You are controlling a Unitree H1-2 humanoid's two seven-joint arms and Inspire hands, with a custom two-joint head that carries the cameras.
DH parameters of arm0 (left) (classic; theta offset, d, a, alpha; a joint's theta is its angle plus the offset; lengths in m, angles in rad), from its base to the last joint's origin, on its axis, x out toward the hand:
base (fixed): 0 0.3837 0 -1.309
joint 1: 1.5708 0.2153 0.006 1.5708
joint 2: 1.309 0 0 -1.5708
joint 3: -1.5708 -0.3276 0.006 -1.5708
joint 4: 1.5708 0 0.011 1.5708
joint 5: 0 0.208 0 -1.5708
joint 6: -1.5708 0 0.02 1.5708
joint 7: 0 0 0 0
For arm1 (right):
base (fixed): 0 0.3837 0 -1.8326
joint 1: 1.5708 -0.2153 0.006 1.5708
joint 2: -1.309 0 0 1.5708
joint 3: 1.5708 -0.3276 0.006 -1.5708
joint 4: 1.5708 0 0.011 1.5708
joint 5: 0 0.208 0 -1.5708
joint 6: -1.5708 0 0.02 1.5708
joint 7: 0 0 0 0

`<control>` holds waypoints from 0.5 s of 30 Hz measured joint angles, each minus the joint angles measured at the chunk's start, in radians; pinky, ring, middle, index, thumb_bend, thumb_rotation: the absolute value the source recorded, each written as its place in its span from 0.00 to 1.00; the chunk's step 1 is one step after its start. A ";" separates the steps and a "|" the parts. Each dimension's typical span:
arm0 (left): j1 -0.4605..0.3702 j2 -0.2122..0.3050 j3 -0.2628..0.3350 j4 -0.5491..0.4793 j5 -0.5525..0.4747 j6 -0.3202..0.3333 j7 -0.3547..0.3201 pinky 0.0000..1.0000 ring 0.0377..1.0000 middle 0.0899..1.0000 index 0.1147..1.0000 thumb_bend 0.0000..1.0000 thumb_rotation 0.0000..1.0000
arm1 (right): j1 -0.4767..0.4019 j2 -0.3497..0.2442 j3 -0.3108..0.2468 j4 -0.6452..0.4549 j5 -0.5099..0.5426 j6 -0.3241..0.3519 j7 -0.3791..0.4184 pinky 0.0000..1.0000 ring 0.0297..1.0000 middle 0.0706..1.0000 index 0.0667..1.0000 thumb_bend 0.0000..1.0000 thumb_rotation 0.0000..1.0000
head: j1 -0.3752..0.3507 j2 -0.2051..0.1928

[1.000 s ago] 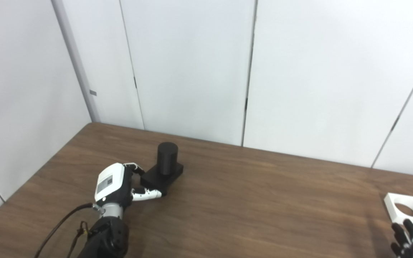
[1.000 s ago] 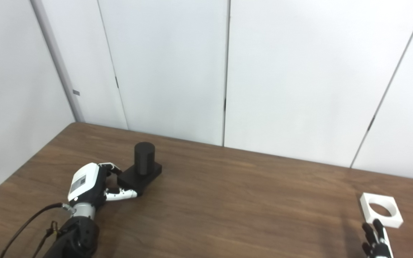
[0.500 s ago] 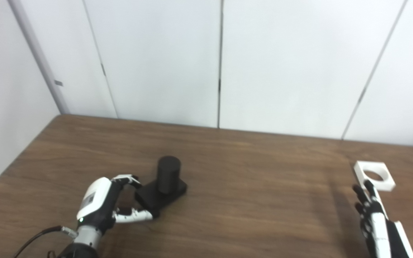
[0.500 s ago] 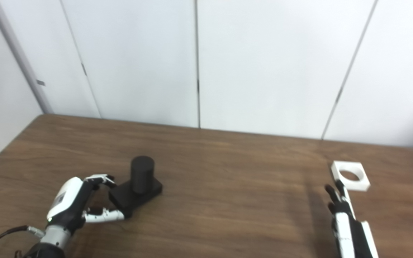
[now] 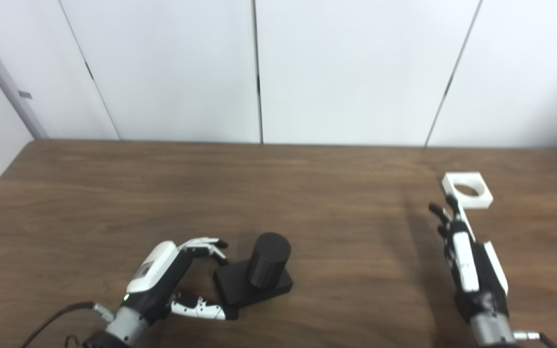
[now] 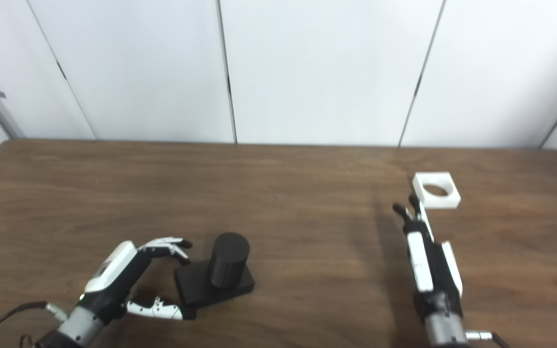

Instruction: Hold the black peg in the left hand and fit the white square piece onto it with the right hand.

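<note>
The black peg (image 5: 269, 258) stands upright on its square black base (image 5: 240, 290) near the table's front left. My left hand (image 5: 162, 275) is open beside the base's left end. Its fingers (image 5: 206, 244) curl over the far side and the thumb (image 5: 201, 309) lies along the near side. I cannot tell whether they press on the base. The white square piece (image 5: 474, 201), with a round hole, lies flat at the right. My right hand (image 5: 467, 251) is open and stretched flat just in front of it. Its fingertips (image 5: 452, 200) reach the piece's near left edge.
The brown wooden table (image 5: 331, 217) runs back to a white panelled wall (image 5: 346, 72). A cable (image 5: 51, 319) trails from my left wrist at the bottom left.
The camera has swung to the right and down, so the whole picture has shifted. My right hand has stayed close to the white piece. The left hand stays by the peg's base.
</note>
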State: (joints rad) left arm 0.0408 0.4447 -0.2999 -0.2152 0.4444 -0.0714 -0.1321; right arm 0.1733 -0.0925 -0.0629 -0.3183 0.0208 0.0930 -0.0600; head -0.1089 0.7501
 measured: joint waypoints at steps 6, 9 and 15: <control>-0.022 -0.002 -0.033 0.024 0.036 -0.039 -0.002 0.71 0.83 0.76 0.42 0.51 0.04 | -0.002 0.002 0.014 -0.006 0.000 0.022 -0.014 1.00 1.00 0.91 1.00 0.56 1.00 | -0.014 0.020; -0.039 -0.002 -0.055 0.042 0.085 -0.056 -0.002 0.73 0.83 0.76 0.42 0.51 0.05 | -0.001 0.003 0.016 -0.007 0.003 0.025 -0.022 1.00 1.00 0.91 1.00 0.56 1.00 | -0.018 0.020; -0.081 -0.010 -0.134 0.065 0.249 -0.073 0.003 0.87 0.82 0.75 0.42 0.52 0.05 | 0.000 0.005 0.031 -0.007 0.008 0.026 -0.025 1.00 1.00 0.92 1.00 0.58 1.00 | -0.035 0.023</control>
State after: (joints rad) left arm -0.0398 0.4349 -0.4334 -0.1502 0.6939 -0.1447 -0.1290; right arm 0.1729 -0.0871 -0.0318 -0.3254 0.0288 0.1190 -0.0847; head -0.1441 0.7731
